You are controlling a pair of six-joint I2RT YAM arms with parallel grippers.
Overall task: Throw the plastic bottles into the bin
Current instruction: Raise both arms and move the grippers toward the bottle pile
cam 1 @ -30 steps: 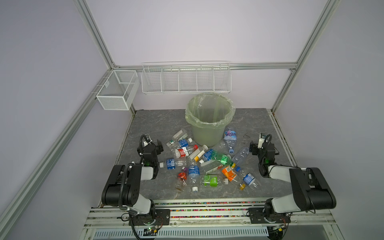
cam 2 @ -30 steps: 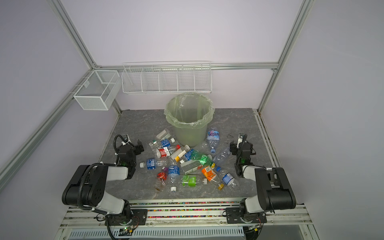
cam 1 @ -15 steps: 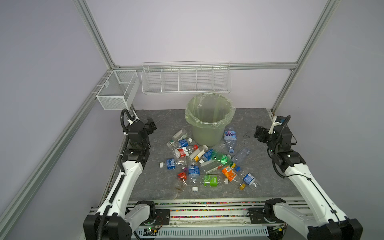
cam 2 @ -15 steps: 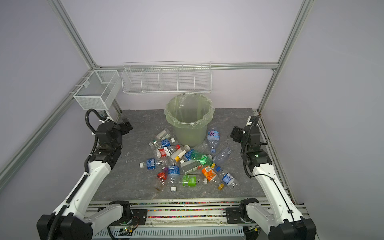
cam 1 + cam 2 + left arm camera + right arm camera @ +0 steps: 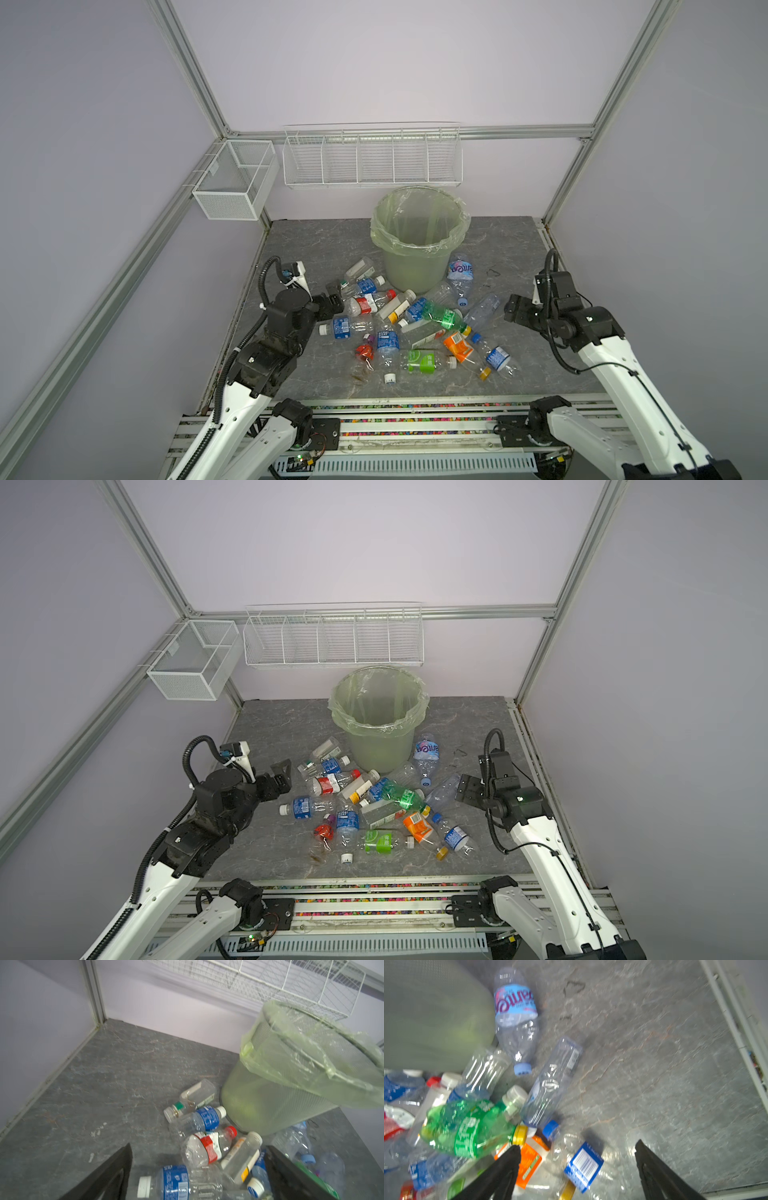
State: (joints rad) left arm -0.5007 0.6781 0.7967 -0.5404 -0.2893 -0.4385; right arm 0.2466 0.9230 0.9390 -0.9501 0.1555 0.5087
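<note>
flanks plastic bottles (image 5: 440,318) with left gripper (image 5: 333,299) at nine, right gripper (image 5: 514,312) at three o'clock, both spread empty for grabbing.

A robotics lab test cell: plain lilac panels (image 5: 395,62) in an aluminium frame (image 5: 189,66) enclose a grey marbled worktop (image 5: 316,245); robot arms (image 5: 249,399) bolted to rails (image 5: 415,419) at 6 o'clock, wire baskets (image 5: 374,166) at 12.

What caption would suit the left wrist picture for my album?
Open left pincer facing scattered plastic bottles beside the green-lined bin.
</note>
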